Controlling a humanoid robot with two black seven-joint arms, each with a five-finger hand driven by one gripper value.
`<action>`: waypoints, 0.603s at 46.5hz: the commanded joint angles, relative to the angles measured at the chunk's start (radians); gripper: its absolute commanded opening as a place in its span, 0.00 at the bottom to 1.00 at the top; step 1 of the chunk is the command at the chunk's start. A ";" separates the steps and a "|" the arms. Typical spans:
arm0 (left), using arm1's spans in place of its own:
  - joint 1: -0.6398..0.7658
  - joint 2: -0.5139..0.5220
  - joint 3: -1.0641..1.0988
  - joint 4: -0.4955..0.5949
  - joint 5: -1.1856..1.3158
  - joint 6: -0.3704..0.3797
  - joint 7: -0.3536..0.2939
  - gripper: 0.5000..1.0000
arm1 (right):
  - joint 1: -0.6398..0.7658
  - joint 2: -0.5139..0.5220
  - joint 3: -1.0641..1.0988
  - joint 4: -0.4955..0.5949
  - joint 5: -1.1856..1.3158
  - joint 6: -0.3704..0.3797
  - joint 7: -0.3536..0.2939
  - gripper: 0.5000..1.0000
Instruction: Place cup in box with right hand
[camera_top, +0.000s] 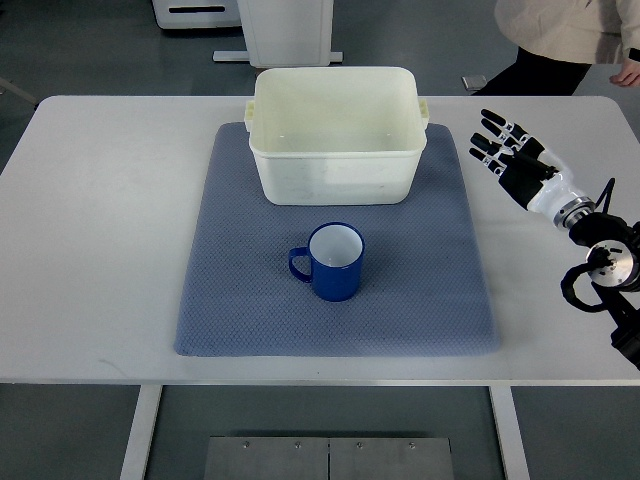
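Top view: the blue cup (335, 262) stands upright on the mat (240, 310), just before the empty box (335, 135). The right hand (512, 158) hovers well apart, fingers (490, 135) spread, holding nothing. Reaching comes next, probably toward the cup's side.

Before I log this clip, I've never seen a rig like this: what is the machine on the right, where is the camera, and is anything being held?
One camera looks steeply down from the robot's own side. The right robot hand on its arm comes in from the right edge, fingers spread, holding nothing. No left arm shows. On the white table lies a blue-grey mat. On it stand a blue cup, upright with its handle pointing left, and behind it an empty white box. A person stands at the far edge.
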 joint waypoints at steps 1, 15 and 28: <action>0.000 0.000 0.000 0.000 0.000 0.000 0.001 1.00 | 0.001 0.000 0.000 0.000 0.000 0.000 0.000 1.00; 0.000 0.000 0.000 0.000 -0.002 0.002 0.000 1.00 | 0.004 0.000 0.000 -0.001 0.000 0.000 0.000 1.00; 0.003 0.000 0.000 0.000 -0.002 0.002 0.000 1.00 | 0.007 0.000 0.000 -0.002 0.000 0.000 -0.002 1.00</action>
